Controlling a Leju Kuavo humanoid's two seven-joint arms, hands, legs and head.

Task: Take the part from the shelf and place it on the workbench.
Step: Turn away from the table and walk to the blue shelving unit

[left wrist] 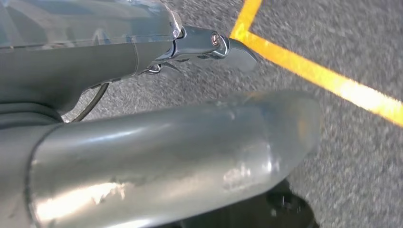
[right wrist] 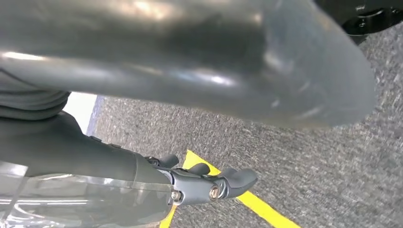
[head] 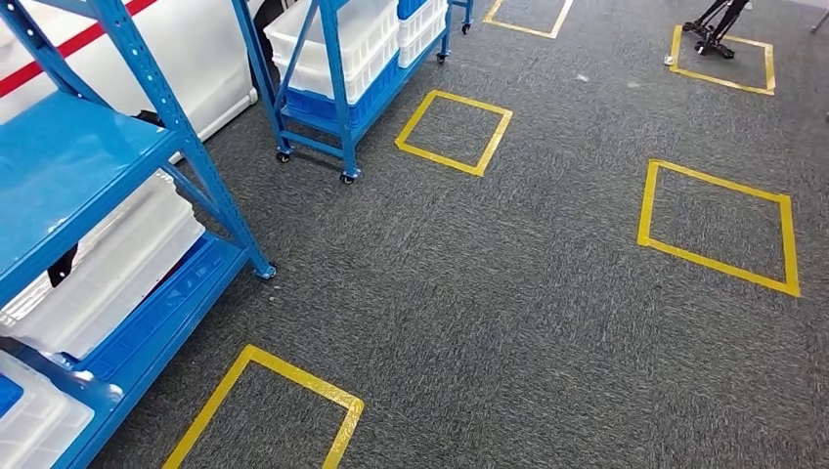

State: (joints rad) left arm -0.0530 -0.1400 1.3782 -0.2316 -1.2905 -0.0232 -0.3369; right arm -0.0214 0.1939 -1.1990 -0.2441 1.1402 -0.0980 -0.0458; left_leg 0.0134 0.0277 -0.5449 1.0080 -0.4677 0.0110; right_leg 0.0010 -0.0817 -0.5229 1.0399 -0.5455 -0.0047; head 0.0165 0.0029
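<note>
Left hand: the left hand hangs over grey carpet, thick thumb stretched out, darker fingers apart from it and holding nothing.
Right hand: the right hand hangs the same way, thumb extended, fingers lightly curled but spread off the thumb, nothing between them.
Near the fingers: yellow floor tape runs just past the left fingertips; another yellow strip passes under the right fingers.
Shelf: in the head view a blue shelf stands at the left, carrying white crates on its lower level.
Second rack: a blue wheeled rack further off holds more white bins.
The part: cannot tell which item it is; no part lies between or beside either set of fingers, and the crates' contents are hidden.
Floor marks: yellow tape squares on the carpet ahead.
</note>
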